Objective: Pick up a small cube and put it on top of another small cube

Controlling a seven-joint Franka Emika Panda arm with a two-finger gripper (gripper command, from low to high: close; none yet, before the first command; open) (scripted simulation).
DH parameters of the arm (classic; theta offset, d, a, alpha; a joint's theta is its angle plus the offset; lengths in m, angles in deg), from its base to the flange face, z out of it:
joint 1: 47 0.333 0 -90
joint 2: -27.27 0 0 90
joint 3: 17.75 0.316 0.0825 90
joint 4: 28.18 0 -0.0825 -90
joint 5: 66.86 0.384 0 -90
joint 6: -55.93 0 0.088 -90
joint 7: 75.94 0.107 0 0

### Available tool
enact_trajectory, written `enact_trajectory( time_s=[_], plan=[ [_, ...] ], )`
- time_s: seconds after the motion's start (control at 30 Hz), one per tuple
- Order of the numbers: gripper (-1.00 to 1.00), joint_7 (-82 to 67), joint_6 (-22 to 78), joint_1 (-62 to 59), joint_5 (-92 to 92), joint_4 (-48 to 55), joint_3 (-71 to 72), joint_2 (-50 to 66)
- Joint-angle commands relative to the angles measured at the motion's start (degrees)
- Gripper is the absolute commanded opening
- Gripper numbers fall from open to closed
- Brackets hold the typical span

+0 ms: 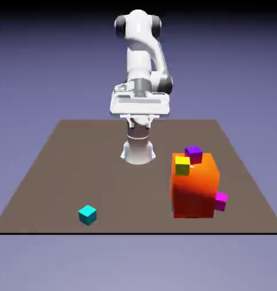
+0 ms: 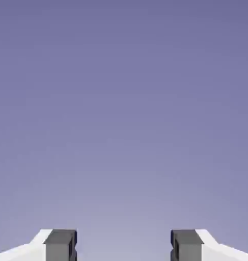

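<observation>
Cyan, plain-faced small cube sits alone on the brown table; claw released, empty.

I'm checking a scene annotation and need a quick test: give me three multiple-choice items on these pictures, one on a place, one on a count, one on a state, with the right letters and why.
1. Where is the cyan cube?
A. on the orange block
B. alone on the table, near its front edge at the exterior view's left
C. between the fingers

2. How many small cubes sit on top of the orange block?
A. none
B. two
C. four

3. How does the gripper stand?
A. open and empty
B. shut on a cube
C. shut on the block

Key:
1 B, it stands by itself on the table.
2 B, the yellow cube and the purple cube.
3 A, only backdrop shows between the fingertips.
</observation>
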Motion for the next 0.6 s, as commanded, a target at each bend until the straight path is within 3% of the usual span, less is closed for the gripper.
enact_trajectory(
  time_s=[0.0,0.57],
  plan=[
    [0.0,1.44,1.57,0.41,2.46,1.05,-1.48,2.08],
    [0.0,25.93,28.19,7.29,44.29,18.79,-26.59,37.38]
  ],
)
